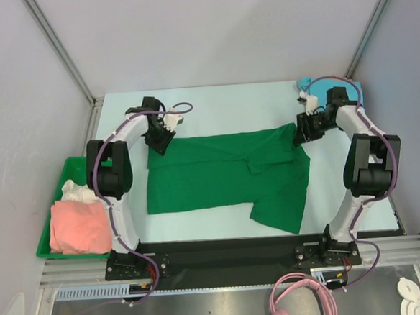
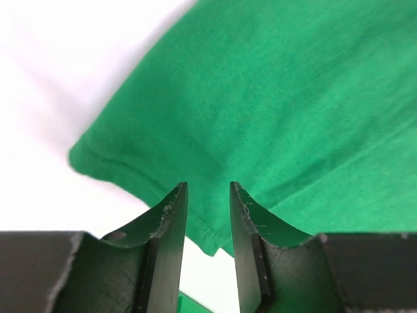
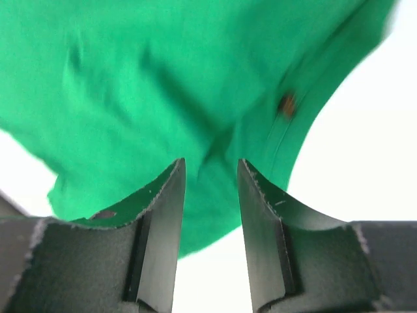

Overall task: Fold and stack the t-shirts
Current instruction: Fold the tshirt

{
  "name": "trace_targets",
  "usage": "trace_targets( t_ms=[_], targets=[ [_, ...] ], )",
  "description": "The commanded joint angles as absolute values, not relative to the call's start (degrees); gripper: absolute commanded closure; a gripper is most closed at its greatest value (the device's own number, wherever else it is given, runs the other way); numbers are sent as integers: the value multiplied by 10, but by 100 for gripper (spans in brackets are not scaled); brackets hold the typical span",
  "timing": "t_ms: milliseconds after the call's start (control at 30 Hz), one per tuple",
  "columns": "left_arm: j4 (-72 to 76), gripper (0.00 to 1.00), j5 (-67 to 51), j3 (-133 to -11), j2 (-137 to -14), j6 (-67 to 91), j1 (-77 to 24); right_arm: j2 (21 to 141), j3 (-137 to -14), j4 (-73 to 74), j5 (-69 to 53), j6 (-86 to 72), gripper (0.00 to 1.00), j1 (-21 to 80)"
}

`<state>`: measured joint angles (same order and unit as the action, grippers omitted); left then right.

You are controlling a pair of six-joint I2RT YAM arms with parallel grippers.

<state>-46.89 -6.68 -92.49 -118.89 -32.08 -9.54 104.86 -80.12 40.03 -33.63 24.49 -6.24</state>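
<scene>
Closest to each wrist lens, dark finger pads (image 2: 171,222), cut off at the bottom edge: left gripper (image 2: 208,185) and right gripper (image 3: 211,163). Beyond them, green t-shirt (image 1: 218,175), blurred in the right wrist view, with a small brownish speck (image 3: 287,104) there too smeared to identify. At the far right of the table (image 1: 214,107), blue object (image 1: 338,89) half hidden behind the right arm (image 1: 372,153). Both pairs of jaws parted by a narrow gap, clamping nothing; cloth seen past the tips, contact with it impossible to judge. Shirt partly folded mid-table, one sleeve pointing toward the bases; left gripper over the hem at its far left corner, right gripper at its far right corner. Left of the table, green bin (image 1: 65,171) holding pink cloth (image 1: 78,226) and white cloth (image 1: 74,190).
</scene>
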Motion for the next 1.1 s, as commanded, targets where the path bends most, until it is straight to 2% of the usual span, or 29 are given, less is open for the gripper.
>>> trace_targets(
  t_ms=[0, 167, 267, 400, 600, 1067],
  targets=[
    [-497, 64, -74, -946, -1215, -337, -94, 1084, -824, 554, -467, 361, 57, -104],
    [-504, 64, -67, -936, -1222, -349, -99, 1114, -846, 654, -566, 425, 54, -148],
    [-504, 64, -55, -932, -1221, -354, -105, 1128, -839, 658, -587, 449, 52, -153],
    [-508, 64, -44, -925, -1220, -360, -116, 1151, -827, 613, -591, 438, 46, -151],
    [-509, 64, -30, -913, -1213, -366, -129, 1209, -842, 556, -593, 401, 44, -143],
    [-504, 64, -24, -906, -1209, -366, -130, 1237, -873, 558, -592, 407, 41, -111]
  ],
)
